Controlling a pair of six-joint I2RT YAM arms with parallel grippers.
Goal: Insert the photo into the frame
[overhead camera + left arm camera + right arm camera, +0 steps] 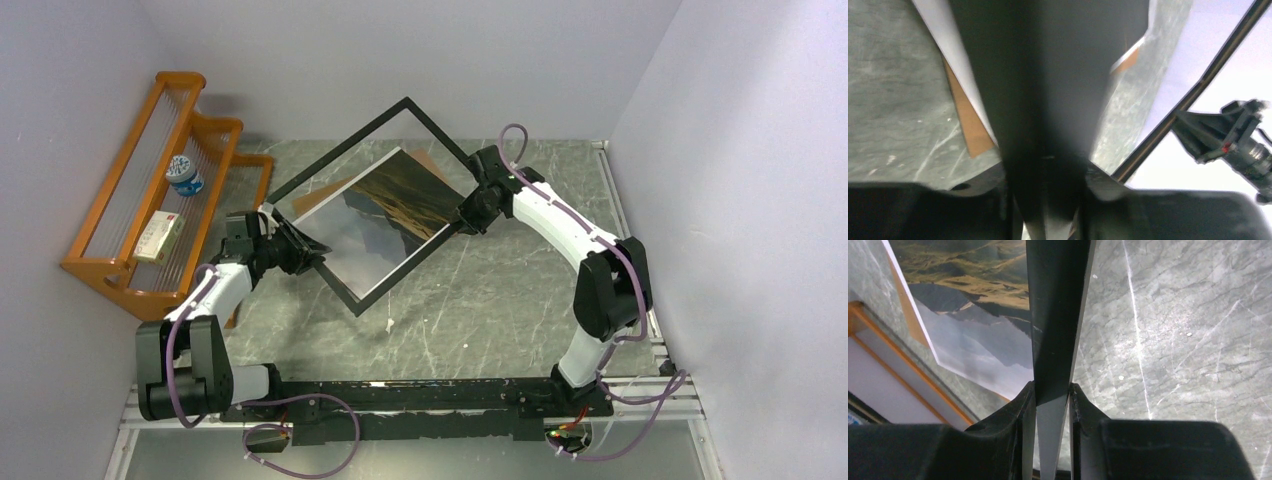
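**Top view.** Frame (358,306): black, thin-railed, open in the middle. It is hanging tilted over the far half of the table (480,320), with its far corner rising toward the back wall. The left gripper (292,248) is holding the frame's near-left rail and the right gripper (468,215) its right rail. Photo (385,215): lying picture side up under the frame's opening, on a brown board (437,166) near the table's far edge, not yet in the frame. Rack (150,210): standing at the left edge.

**Left wrist view.** A dark, blurred rail is filling the space between the left fingers, which are closing on it. The photo's white margin and the board's corner are showing beside it.

**Right wrist view.** The right fingers are clamping the rail edge-on, one on each face. The photo is lying on the table to the left of the rail.

**Handling (a judgement).** The frame is probably light and stiff, but its thin rails are likely to twist under a one-ended hold, so opposite rails are the sensible grip, as now. Its smooth finish may slip. The photo is probably thin, floppy and easily creased, and lying flat it is offering little to pinch. A corner overhanging the board looks like the best hold.
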